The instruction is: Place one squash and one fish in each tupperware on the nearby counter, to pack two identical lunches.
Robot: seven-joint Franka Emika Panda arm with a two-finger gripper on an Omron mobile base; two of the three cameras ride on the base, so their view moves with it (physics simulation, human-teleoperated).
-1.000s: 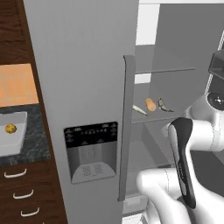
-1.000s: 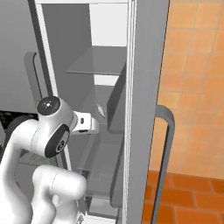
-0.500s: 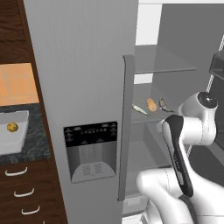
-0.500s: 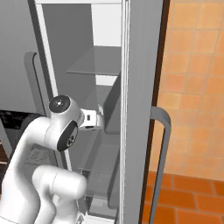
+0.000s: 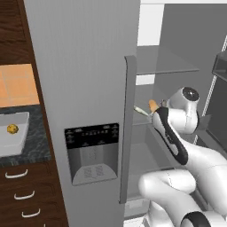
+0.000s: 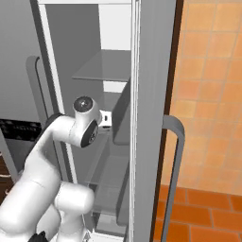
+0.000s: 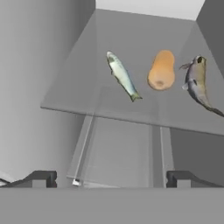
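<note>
Looking down the hand view, the gripper (image 7: 111, 179) has its two dark tips spread wide apart with nothing between them, so it's empty. Straight ahead of it and a bit higher is a glass fridge shelf (image 7: 65, 94) with three things lying in a row. Ahead and slightly to the right of midway between the tips is a slim pale fish (image 7: 122, 76), lying at a slant. Just right of that, not touching it, sits an orange squash (image 7: 161, 70), fat end toward the gripper. Further right, near the edge of that view, is a second fish (image 7: 197, 84), darker looking, close beside the squash but apart from it as far as I can tell. All three are well clear of the fingertips, and the shelf's front edge sits between them and the gripper.

From the left base view the arm reaches into the open fridge (image 5: 88, 66), and you can just catch the squash (image 5: 153, 105) and a sliver of fish (image 5: 141, 110) poking out past the door edge, right in front of the hand. Way off to the left of the gripper, on the black speckled counter (image 5: 33, 144), there's a light tupperware (image 5: 15, 137) with another squash (image 5: 12, 129) already sitting in it.

As for writing: the dispenser panel (image 5: 91, 135) on the door has a row of tiny pale marks, but they're too small to read. No brand names anywhere I can make out.
</note>
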